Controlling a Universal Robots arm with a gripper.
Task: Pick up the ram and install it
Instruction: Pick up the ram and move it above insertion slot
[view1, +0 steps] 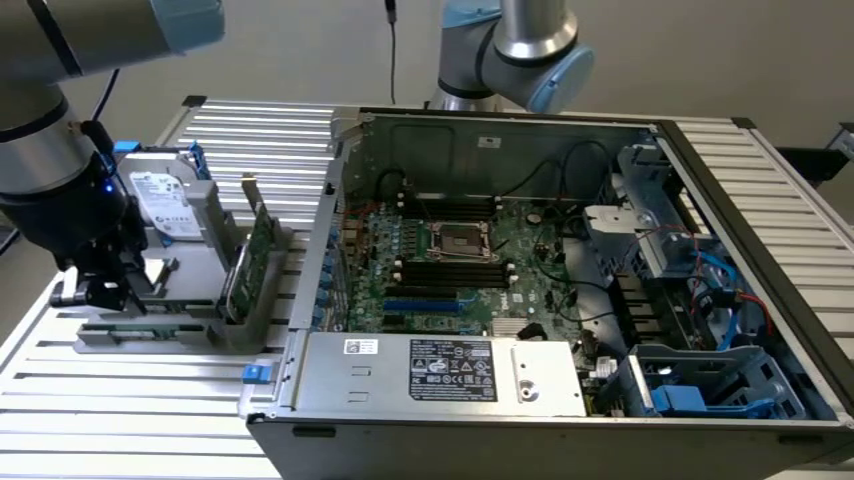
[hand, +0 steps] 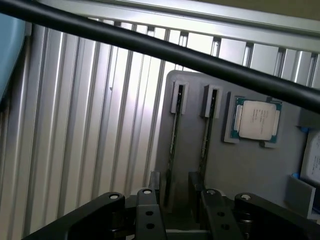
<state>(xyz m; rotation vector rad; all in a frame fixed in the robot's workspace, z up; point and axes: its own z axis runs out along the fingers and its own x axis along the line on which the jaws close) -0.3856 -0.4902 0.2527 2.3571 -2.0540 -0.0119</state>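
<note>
Gripper (hand: 175, 184) hangs low over grey holder (hand: 240, 170), which sits near the slatted worktop (hand: 90, 125) edge at the exterior view's left. Fingers (hand: 148, 215) apart, clamped on nothing. Ram (hand: 172, 135) stands on edge in a slot along the holder's outer edge, next to bare slats. Its near end runs in between the 2 fingers; can't tell if it touches them. 2nd stick (hand: 206, 135) in the parallel slot just beside, CPU (hand: 257, 120) beyond that. Black cable (hand: 150, 45) crosses the wrist view. Open PC case (view1: 454, 150) takes the worktop's other side, well apart from the ram.
</note>
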